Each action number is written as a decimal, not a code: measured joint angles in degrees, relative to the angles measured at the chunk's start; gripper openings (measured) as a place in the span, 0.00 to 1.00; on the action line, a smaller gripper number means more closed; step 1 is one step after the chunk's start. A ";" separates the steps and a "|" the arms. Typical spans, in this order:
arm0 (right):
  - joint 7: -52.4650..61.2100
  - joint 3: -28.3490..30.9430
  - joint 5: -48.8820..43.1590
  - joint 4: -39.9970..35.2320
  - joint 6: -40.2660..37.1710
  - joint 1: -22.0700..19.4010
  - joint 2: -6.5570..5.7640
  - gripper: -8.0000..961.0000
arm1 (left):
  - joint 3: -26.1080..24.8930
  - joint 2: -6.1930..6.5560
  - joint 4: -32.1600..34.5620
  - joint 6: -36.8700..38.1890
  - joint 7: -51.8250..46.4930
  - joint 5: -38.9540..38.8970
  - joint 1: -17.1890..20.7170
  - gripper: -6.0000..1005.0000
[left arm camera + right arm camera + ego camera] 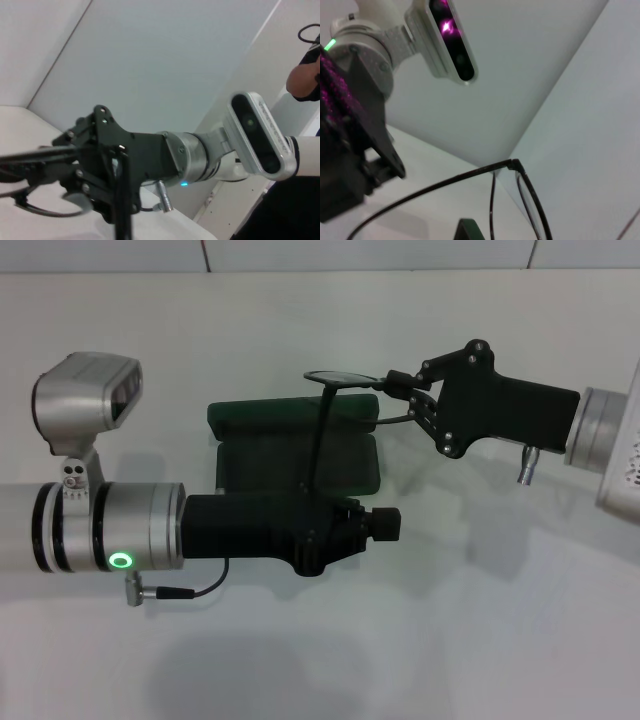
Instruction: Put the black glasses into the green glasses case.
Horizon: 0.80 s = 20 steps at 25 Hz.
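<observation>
**benchrat:** Nearest the head camera was the left arm, lying across the front of the green glasses case [300,445]. Its left gripper [385,525] sat at the case's near edge, and I couldn't tell if its fingers were open or closed; they were just a dark lump from above.

**lensfix:** And the black glasses [335,390]?

**benchrat:** Up in the air over the open case, not in it. The right gripper [405,390] came in from the right with its fingers closed on the frame near one lens. One temple arm hung down across the lining toward the left gripper.

**lensfix:** I'd guess they're light and springy, with thin wire and slick lenses. Best grabbed at the frame or hinge, never on the glass, and gently so nothing bends.

**benchrat:** Agreed. Hard to say whether that dangling temple touched the left gripper or just passed it. The case's near side was hidden behind the arm, and the right wrist view only caught part of the frame over the white tabletop [500,620].
</observation>
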 joint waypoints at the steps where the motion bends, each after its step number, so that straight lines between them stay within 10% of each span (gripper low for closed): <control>1: -0.01 0.00 0.00 0.00 -0.60 -0.17 0.00 0.10 | 0.00 0.02 0.00 0.00 0.03 -0.10 0.06 0.01; 20: 1.48 -1.40 0.01 -0.56 -7.89 -1.37 0.25 0.10 | 0.01 -0.06 0.00 -0.35 0.14 -0.75 -0.41 0.01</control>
